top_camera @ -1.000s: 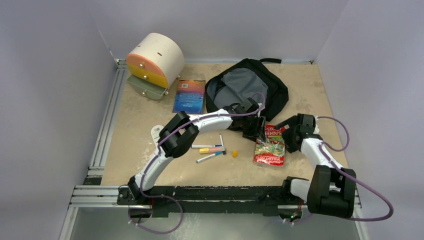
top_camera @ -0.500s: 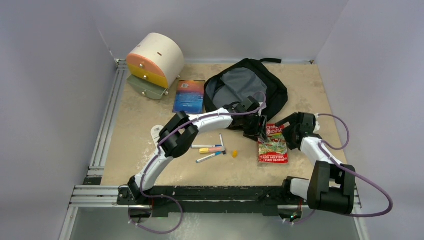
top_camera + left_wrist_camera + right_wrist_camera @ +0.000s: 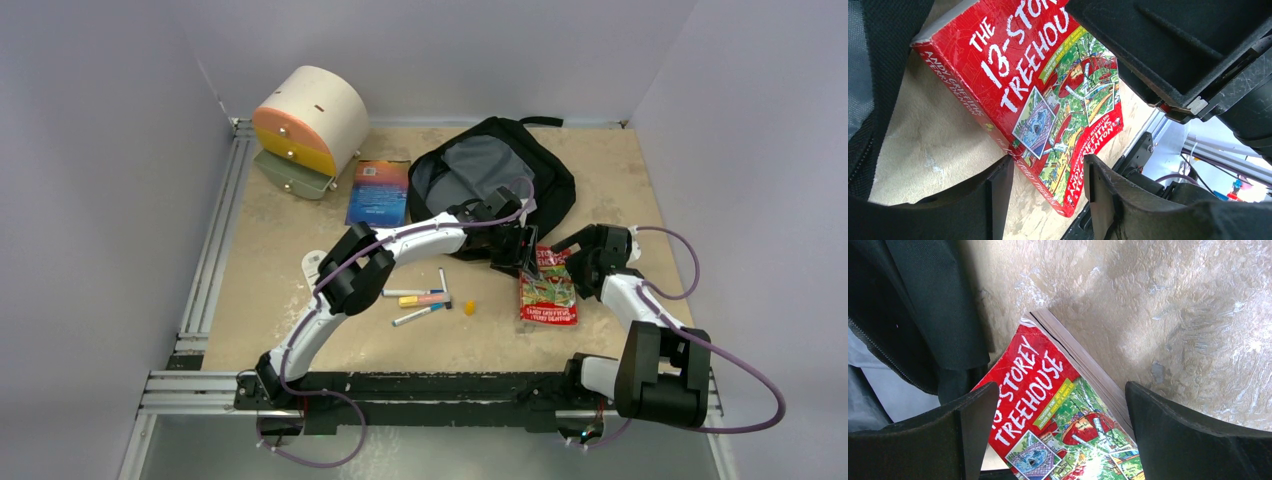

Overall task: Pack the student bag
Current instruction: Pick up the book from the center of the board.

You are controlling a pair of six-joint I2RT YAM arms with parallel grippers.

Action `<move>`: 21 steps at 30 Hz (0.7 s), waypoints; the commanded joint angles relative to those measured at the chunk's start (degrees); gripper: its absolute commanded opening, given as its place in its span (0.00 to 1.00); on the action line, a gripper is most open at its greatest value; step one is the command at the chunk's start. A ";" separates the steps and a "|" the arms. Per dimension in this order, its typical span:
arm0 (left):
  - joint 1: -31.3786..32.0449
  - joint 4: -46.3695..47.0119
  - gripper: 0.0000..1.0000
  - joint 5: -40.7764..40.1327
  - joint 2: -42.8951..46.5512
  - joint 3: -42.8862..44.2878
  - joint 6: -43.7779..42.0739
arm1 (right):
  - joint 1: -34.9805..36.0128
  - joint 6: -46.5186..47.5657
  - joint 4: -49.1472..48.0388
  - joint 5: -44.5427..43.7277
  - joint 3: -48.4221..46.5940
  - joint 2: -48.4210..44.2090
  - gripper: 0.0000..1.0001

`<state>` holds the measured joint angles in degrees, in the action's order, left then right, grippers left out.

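Black fabric with a grey lining showing through its unzipped mouth, the one student bag [image 3: 552,190] lay at the far middle of the table [image 3: 270,250]. Just beside its near right edge was a red book [image 3: 548,292], "The 13-Storey Treehouse", one of two books in view. Its far corner sat against the bag's rim, and its far end looked tilted up off the table.

The left gripper [image 3: 521,256] was about midway along the book's left edge. Its jaws stood about half wide, one on each side of the spine edge, pressed on the book. The right gripper [image 3: 572,264] hung over the book's far right corner, its jaws spread wide with the cover and page edges showing between them, holding nothing.

The second book, a blue one [image 3: 379,191], lay flat just left of the bag. Beyond it, in the far left corner, stood a single cream drawer box [image 3: 312,122] with orange, yellow and green drawers, the green lowest one pulled out. Nearer the arms, four pens [image 3: 422,299] lay in a loose cluster, with one small yellow piece [image 3: 469,307] just to their right.
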<state>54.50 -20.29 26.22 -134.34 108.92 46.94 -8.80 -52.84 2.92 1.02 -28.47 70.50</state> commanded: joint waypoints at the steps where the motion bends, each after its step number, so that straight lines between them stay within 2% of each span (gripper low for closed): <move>1: 2.11 14.68 0.50 4.89 4.05 3.41 1.44 | 1.51 -2.51 6.32 9.00 4.03 3.22 0.99; 7: 2.10 17.17 0.31 5.51 3.93 2.55 2.63 | 1.50 -2.27 6.31 9.17 3.88 3.23 0.99; 21: 2.10 22.81 0.24 8.37 2.60 2.35 3.38 | 1.50 -1.74 3.96 10.45 4.12 3.83 0.98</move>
<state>53.56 -7.55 29.65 -133.43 109.01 48.12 -9.06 -51.33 1.32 0.93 -28.05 70.57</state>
